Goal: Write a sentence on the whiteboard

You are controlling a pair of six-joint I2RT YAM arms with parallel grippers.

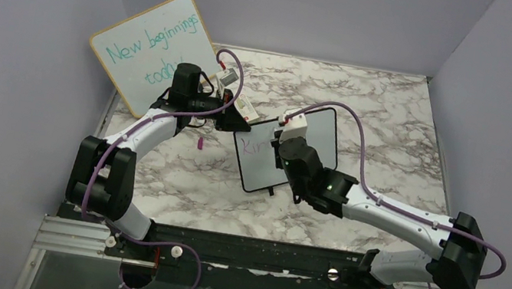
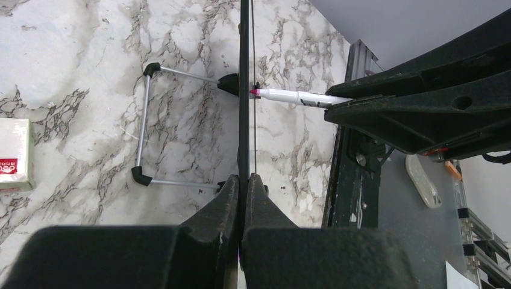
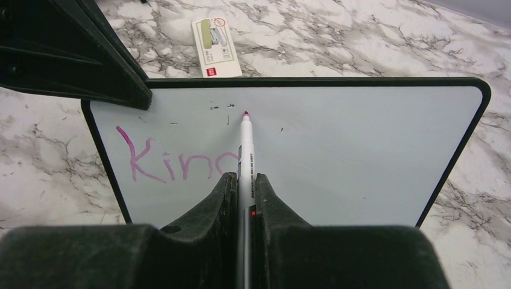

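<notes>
The small black-framed whiteboard [image 1: 291, 146] stands upright mid-table; it shows face-on in the right wrist view [image 3: 337, 150] and edge-on in the left wrist view [image 2: 244, 90]. My left gripper [image 2: 244, 180] is shut on the board's edge at its upper left corner [image 1: 241, 123]. My right gripper [image 3: 243, 179] is shut on a white marker [image 3: 246, 147] with a pink tip touching the board. The sentence [image 3: 175, 159] reads "Kin" plus part of a "d" in pink. In the left wrist view the marker [image 2: 295, 97] meets the board's face.
A larger wood-framed board [image 1: 155, 51] with teal writing leans at the back left. A pink marker cap [image 1: 201, 143] lies on the marble table [image 1: 394, 135]. A small white box [image 3: 216, 39] lies behind the whiteboard. The board's wire stand [image 2: 144, 123] rests on the table.
</notes>
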